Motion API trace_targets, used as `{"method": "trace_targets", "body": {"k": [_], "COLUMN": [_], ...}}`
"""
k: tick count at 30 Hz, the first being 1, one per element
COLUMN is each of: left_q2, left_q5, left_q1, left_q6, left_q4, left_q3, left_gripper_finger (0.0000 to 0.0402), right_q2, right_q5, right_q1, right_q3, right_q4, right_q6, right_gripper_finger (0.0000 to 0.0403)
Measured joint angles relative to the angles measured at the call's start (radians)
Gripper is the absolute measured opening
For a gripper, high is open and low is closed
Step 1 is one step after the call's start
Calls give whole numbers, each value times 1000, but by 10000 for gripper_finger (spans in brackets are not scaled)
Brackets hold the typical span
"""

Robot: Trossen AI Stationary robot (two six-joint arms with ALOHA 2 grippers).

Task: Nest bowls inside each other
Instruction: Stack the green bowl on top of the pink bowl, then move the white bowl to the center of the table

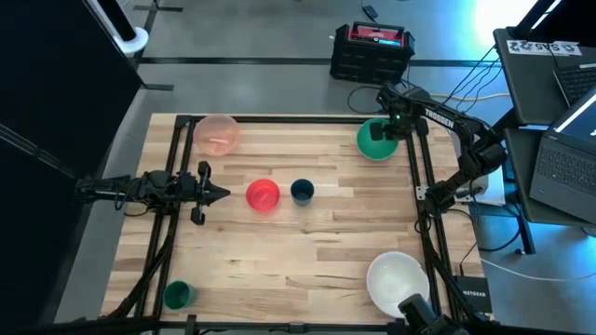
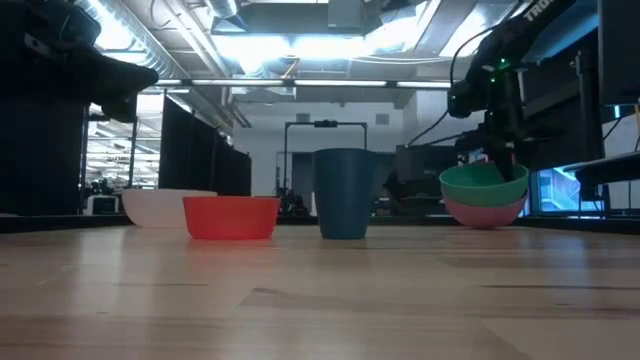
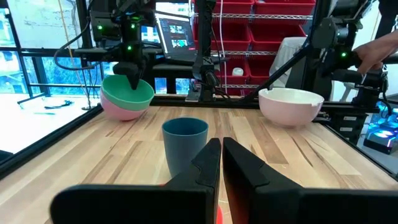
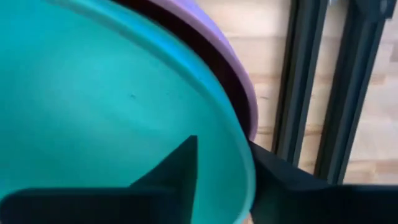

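A green bowl (image 1: 375, 141) sits tilted inside a pink bowl (image 2: 485, 213) at the table's far right corner. My right gripper (image 4: 227, 146) points down over the green bowl's rim, open, one finger inside the bowl and one outside. A red bowl (image 1: 264, 195) and a tall dark blue cup (image 1: 302, 191) stand mid-table. The translucent peach-pink bowl (image 1: 216, 135) is at the far left, the white bowl (image 1: 398, 282) at the near right, and a small green bowl (image 1: 177, 295) at the near left. My left gripper (image 1: 222, 194) waits shut at the left, pointing level at the red bowl. My right gripper straddles the green bowl's rim (image 4: 245, 171) from above, one finger (image 4: 180, 162) inside the bowl and the other (image 4: 283, 180) outside it. Green shows between the inner finger and the rim. I cannot tell whether either finger touches the bowl, which rests in the pink bowl.
Black frame rails (image 1: 416, 177) run along the table's left and right sides, close to the nested bowls. A red and black case (image 1: 372, 48) stands beyond the far edge, and laptops (image 1: 559, 149) to the right. A person's hand (image 3: 373, 53) shows beyond the table.
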Motion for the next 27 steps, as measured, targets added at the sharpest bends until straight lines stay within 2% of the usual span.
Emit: {"method": "trace_targets", "body": {"k": [5,11,22,27], "left_q2": [0,0,0,0], "left_q5": [0,0,0,0], "left_q1": [0,0,0,0], "left_q6": [0,0,0,0], "left_q4": [0,0,0,0], "left_q3": [0,0,0,0], "left_gripper_finger": [0,0,0,0], "right_q2": [-13,-14,-102,-165], "right_q5": [-7,-11,-19,-85], "right_q1": [2,2,2,8], "right_q3": [-11,-11,-11,-11], "right_q4": [45,51,58,55], "right_q6": [-13,-41,-46,-81], "right_gripper_finger": [154,190,200,200]}}
